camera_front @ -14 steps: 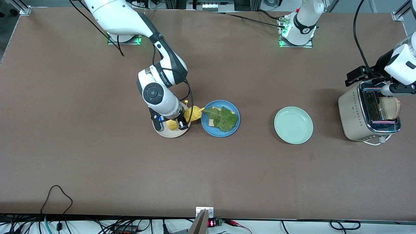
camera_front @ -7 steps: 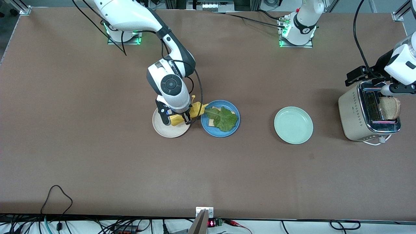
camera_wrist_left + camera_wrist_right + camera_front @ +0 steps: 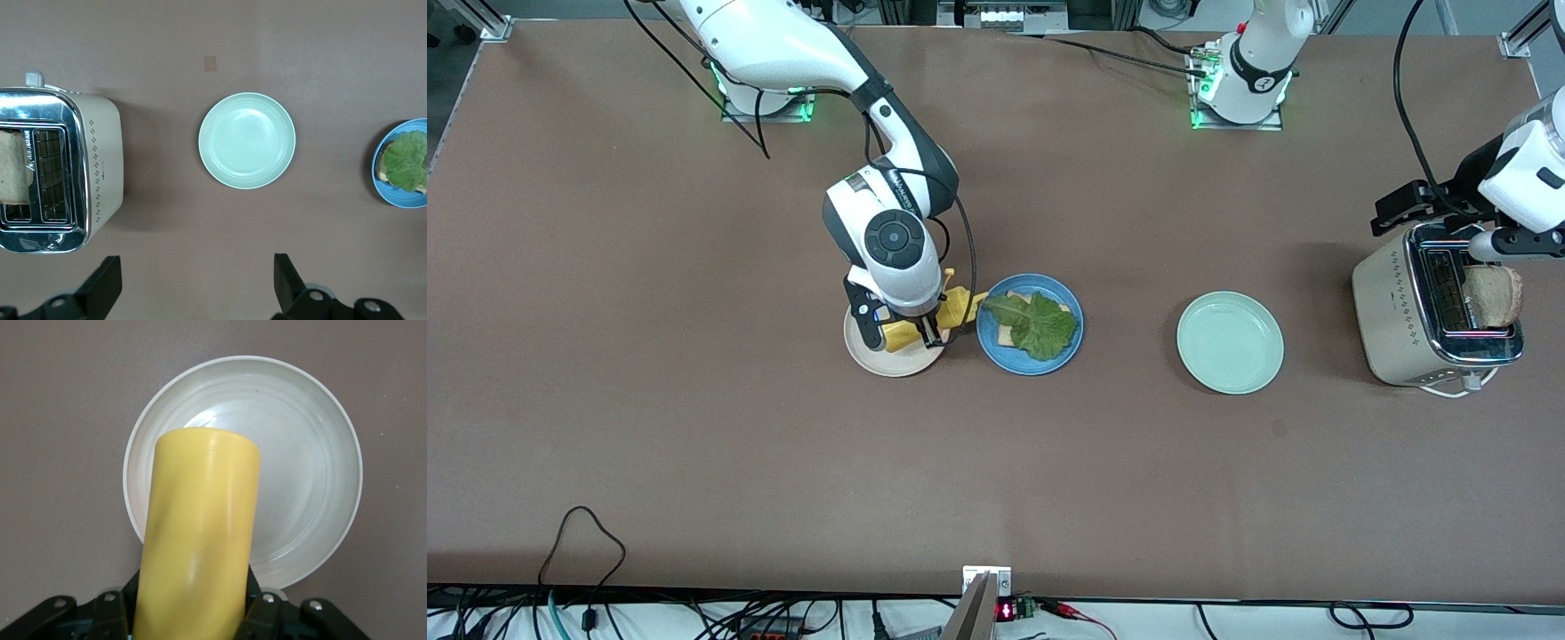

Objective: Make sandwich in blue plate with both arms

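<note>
The right tool (image 3: 911, 333) grips a yellow bottle (image 3: 929, 320) over the cream plate (image 3: 876, 356) beside the blue plate (image 3: 996, 351), which holds lettuce-topped bread (image 3: 1036, 324), while the left tool (image 3: 193, 293) waits wide over the desk (image 3: 694, 444) near the toaster (image 3: 1392, 320).

right arm (image 3: 889, 191): I see dark lettering on the white link, too small for me to read
red display (image 3: 1006, 612), table's near edge: digits lit, I can't read them
</note>
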`<control>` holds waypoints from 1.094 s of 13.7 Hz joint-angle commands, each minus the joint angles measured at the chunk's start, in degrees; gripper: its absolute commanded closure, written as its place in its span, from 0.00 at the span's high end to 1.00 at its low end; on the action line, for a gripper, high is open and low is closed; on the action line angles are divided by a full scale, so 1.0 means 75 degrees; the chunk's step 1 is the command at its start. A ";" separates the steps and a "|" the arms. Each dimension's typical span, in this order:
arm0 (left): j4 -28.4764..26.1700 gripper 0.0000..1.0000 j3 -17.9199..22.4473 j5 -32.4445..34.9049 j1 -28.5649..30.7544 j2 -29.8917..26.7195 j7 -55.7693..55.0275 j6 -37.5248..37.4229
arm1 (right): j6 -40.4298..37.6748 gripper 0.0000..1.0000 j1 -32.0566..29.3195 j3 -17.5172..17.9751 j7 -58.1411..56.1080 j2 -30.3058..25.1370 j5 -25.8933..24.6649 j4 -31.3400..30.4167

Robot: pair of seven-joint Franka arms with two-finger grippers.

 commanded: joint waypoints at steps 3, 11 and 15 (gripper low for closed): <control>0.0061 1.00 -0.0093 0.0156 0.0013 -0.0009 0.0072 -0.0097 | -0.0432 0.00 -0.0742 0.0049 -0.0677 -0.0675 0.0564 -0.0126; 0.0073 1.00 -0.0059 0.0168 0.0013 0.0085 0.0025 -0.0015 | -0.2424 0.00 -0.3352 0.0364 -0.5362 -0.2868 0.2290 -0.1497; 0.0378 1.00 0.0012 0.0180 0.0364 0.0378 0.0072 -0.0073 | -0.3105 0.00 -0.5859 0.1547 -0.8011 -0.3478 0.2582 -0.2201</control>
